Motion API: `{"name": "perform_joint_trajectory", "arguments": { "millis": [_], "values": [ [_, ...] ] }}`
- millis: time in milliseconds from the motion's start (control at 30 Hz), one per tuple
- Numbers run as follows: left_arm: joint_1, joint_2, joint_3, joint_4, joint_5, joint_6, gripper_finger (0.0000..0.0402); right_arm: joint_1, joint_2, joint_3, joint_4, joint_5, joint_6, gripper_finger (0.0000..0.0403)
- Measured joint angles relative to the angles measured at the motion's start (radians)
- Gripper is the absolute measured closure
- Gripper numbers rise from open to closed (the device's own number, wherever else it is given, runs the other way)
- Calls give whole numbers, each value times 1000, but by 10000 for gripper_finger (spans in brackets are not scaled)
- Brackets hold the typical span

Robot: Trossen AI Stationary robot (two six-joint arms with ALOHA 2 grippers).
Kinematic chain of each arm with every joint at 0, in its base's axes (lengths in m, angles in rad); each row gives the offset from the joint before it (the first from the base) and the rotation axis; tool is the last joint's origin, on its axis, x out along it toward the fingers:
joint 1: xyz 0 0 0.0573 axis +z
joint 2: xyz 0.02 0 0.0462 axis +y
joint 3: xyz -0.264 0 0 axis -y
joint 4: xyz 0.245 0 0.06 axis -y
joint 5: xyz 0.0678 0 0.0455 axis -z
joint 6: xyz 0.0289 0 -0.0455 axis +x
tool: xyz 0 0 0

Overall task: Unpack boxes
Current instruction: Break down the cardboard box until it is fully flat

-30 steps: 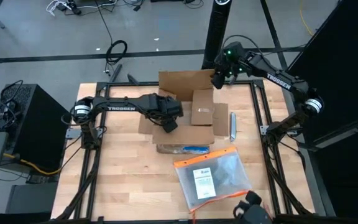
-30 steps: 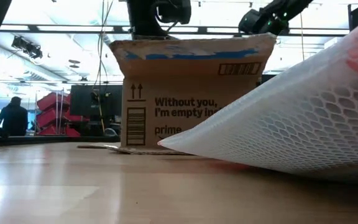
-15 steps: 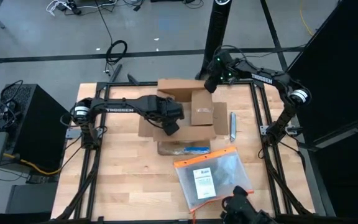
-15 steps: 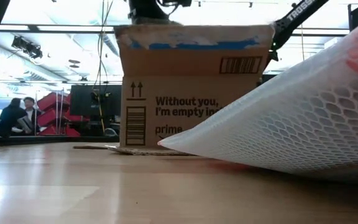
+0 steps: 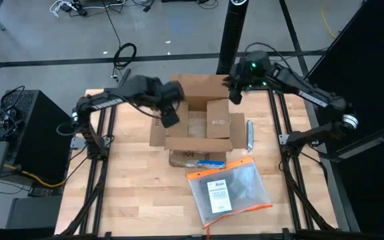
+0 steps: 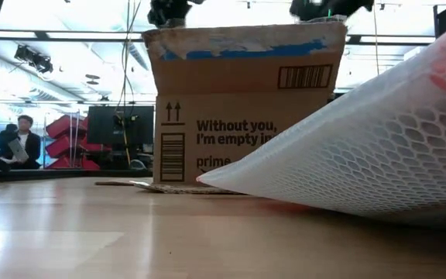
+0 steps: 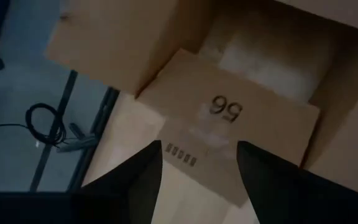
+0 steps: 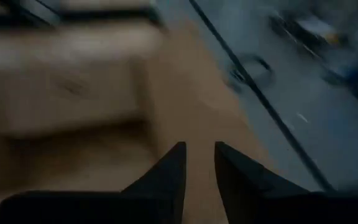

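A brown cardboard box [image 5: 199, 120] is standing open at the far middle of the wooden counter [image 5: 132, 193], its flaps splayed outward on all sides. The left tool [image 5: 169, 117] is hovering over the box's left flap, just above the opening; in the left wrist view its two dark fingers [image 7: 145, 180] are standing clearly apart with nothing between them, framing an inner flap printed "56" [image 7: 226, 109] below. The right tool [image 5: 235, 93] is hanging at the box's far right corner, beside the raised rear flap. In the right wrist view its fingers [image 8: 169, 171] are sitting close together with only a narrow gap, and nothing is seen held between them; blurred brown cardboard is lying ahead of them.

Against the near side of the box, a blue-and-clear wrapped item [image 5: 197, 159] is lying flat on the counter. Just nearer the counter's front, a clear plastic pouch with an orange edge [image 5: 229, 190] is lying at an angle, a white label showing on it. A slim grey object [image 5: 250, 135] is resting to the right of the box. From counter level, the box's front face is reading "Without you, I'm empty" [image 6: 235, 132], with white netted packaging [image 6: 370, 155] filling the foreground.
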Motion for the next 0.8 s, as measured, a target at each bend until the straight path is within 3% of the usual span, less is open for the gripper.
{"name": "perform_joint_trajectory", "arguments": {
  "millis": [500,667,800],
  "values": [
    [206,-89,-32,-47,261,319,204,251,303,-3,131,-45,61,401],
    [239,-126,-147,-57,319,352,204,259,434,-3,139,-23,62,402],
    [243,-176,-245,-46,320,363,204,296,523,-3,191,72,61,402]
  ]
}}
